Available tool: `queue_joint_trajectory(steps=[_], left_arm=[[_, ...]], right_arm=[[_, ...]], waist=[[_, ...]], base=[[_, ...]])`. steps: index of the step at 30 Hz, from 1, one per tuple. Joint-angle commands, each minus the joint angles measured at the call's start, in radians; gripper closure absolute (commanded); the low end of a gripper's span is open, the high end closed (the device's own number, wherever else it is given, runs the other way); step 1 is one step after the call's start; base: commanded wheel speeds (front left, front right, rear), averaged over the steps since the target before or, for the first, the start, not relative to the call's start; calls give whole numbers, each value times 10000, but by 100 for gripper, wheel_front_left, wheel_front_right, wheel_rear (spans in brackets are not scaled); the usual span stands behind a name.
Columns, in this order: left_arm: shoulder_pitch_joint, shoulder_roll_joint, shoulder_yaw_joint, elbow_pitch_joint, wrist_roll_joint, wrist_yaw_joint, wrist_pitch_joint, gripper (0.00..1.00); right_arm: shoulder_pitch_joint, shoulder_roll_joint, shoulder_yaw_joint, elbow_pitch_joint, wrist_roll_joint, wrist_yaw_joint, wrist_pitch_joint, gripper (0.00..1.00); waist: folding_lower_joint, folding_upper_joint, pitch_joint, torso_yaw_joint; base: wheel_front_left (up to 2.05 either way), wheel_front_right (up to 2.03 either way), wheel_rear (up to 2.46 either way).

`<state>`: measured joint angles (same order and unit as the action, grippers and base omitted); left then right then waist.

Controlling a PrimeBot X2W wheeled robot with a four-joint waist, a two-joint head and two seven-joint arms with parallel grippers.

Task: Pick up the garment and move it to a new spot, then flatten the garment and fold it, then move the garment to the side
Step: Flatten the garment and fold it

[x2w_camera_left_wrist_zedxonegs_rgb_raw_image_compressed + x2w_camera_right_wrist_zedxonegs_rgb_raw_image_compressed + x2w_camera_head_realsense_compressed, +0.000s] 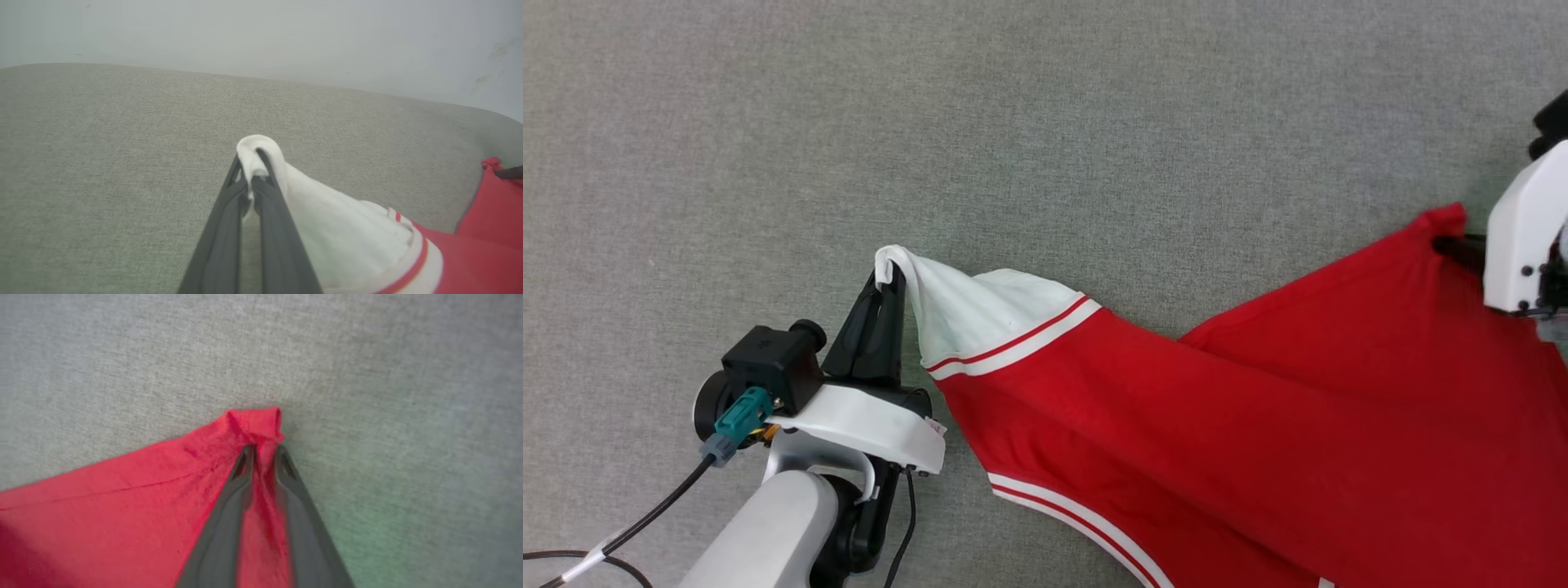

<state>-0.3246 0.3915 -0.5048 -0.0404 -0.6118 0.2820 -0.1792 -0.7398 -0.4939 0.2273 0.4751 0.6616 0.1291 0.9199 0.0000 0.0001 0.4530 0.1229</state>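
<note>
So the grey fabric tabletop [768, 122] takes up most of the head view. The garment [1258, 408] is spread across the lower right of it, red body stretched between the two arms and sagging in the middle, with the red-and-white striped trim showing along its near edge. Its white sleeve [980, 314] is pulled up to a point on the left side. The left tool [890, 282] is clamped tight on the tip of that sleeve, the cloth wrapped over its fingertips in the left wrist view [250, 169]. The right tool [263, 453] looks nearly closed on a bunched red corner of the garment, though that view is a bit blurry.
</note>
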Motion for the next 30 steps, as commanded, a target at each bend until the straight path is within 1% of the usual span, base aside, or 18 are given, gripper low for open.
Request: queue_joint_trajectory(steps=[1, 4, 7, 10, 14, 17, 22, 26, 30], left_arm=[[-1, -16, 57, 38, -42, 2, -46, 100], [35, 70, 151, 183, -135, -14, -45, 100], [-11, 227, 254, 319, -239, -72, 27, 100], [-299, 392, 383, 503, -352, -212, 197, 100], [-824, 576, 664, 990, -627, -498, 345, 100], [-1494, 585, 870, 1526, -851, -761, 403, 100], [-2937, 499, 1020, 2860, -1014, -1191, 609, 100], [-4199, 339, 844, 4022, -895, -1549, 800, 100], [-5469, 169, 631, 4933, -661, -1857, 932, 100]], right_arm=[[647, 513, 527, 471, 95, 27, 137, 100], [371, 301, 570, 324, -12, 28, -292, 100], [120, 232, 549, 174, -113, 28, -905, 100], [-103, 89, 557, 65, -307, 14, -1501, 100], [-338, 277, 562, 169, -550, 14, -2318, 100], [-569, 396, 476, 368, -701, 14, -2851, 100], [-1050, 641, 499, 741, -890, 12, -3570, 100], [-1510, 785, 562, 1040, -998, 12, -4070, 100], [-2050, 811, 679, 1246, -992, 14, -4454, 100]], waist=[[0, -1, -106, -9], [0, -1, -414, -99], [0, -1, -852, -248], [0, -1, -1294, -409], [0, -1, -1982, -765], [0, -1, -2443, -1000], [0, -1, -3041, -1364], [0, -1, -3386, -1631], [0, -1, -3411, -1799]], base=[[0, 0, 0], [0, 0, 0], [0, 0, 0], [0, 0, 0], [0, 0, 0], [0, 0, 0], [0, 0, 0], [0, 0, 0], [0, 0, 0]])
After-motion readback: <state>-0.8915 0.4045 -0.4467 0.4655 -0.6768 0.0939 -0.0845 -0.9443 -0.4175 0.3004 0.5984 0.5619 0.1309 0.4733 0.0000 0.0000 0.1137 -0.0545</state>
